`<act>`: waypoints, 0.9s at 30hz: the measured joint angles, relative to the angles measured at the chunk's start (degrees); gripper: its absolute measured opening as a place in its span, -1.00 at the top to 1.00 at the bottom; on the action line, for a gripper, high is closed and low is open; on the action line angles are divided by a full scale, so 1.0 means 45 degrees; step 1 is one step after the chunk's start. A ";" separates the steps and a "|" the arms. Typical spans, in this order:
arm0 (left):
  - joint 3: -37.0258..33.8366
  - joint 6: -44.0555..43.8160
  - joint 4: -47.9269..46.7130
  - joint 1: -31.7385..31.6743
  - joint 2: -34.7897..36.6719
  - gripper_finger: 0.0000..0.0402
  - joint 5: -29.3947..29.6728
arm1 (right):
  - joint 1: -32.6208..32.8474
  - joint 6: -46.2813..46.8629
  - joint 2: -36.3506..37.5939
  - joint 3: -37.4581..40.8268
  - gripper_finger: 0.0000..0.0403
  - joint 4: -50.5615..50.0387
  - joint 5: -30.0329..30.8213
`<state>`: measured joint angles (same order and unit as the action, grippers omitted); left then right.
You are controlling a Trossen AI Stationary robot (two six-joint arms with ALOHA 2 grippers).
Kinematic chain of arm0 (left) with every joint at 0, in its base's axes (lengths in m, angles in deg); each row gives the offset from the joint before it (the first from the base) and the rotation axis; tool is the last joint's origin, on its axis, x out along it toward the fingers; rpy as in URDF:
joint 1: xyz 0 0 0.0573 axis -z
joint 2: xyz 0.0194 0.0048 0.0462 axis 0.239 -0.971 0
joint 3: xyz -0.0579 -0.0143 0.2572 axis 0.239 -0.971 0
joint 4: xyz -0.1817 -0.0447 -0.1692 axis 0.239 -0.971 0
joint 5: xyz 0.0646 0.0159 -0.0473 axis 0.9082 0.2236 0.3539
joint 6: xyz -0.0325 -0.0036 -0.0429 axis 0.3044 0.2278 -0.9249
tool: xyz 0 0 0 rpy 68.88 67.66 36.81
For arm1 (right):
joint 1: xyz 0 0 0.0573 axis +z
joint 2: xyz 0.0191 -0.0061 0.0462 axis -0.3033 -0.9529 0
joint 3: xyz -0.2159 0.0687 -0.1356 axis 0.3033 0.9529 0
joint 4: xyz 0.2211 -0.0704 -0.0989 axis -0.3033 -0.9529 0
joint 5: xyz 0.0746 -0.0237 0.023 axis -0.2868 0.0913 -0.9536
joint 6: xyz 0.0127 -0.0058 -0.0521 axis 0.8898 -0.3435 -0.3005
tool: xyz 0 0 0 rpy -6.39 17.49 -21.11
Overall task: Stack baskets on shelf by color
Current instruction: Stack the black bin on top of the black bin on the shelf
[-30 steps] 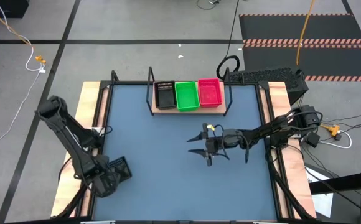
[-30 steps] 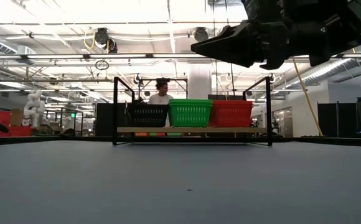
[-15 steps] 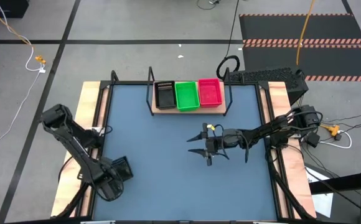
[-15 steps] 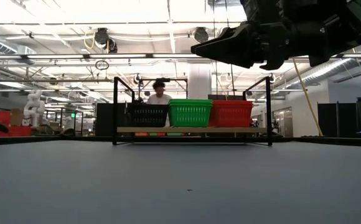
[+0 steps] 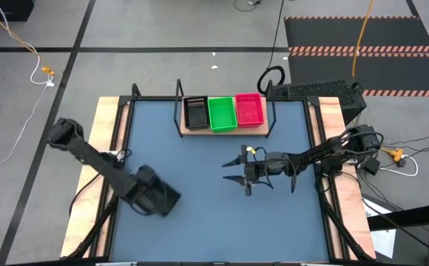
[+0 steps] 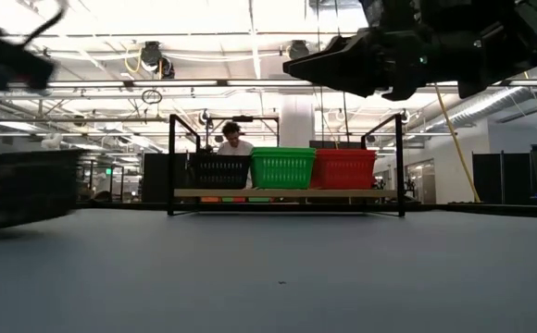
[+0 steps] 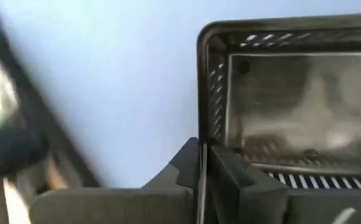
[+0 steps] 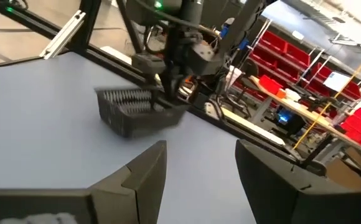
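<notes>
Black [image 5: 196,114], green [image 5: 221,113] and pink-red baskets [image 5: 249,109] line the wooden shelf [image 5: 225,131]; another black basket [image 5: 159,199] rides in the left hand [image 5: 142,193].

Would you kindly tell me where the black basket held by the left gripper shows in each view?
High view: black basket, lower left, by left gripper.
Low view: blurred at left edge.
Left wrist view: upper right.
Right wrist view: left of centre.
Shared landmark: blue-grey tabletop.
</notes>
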<state>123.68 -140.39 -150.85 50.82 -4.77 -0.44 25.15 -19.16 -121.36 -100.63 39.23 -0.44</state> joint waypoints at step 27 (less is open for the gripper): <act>-0.0024 1.8646 0.4911 -0.5989 0.0259 0.96 0.2211 | -0.2938 0.1402 0.0000 -0.3465 0.08 -0.3410 -0.0056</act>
<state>123.57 -56.48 -128.75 23.87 -3.61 9.51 11.93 -12.85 -121.36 -116.22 23.88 -0.69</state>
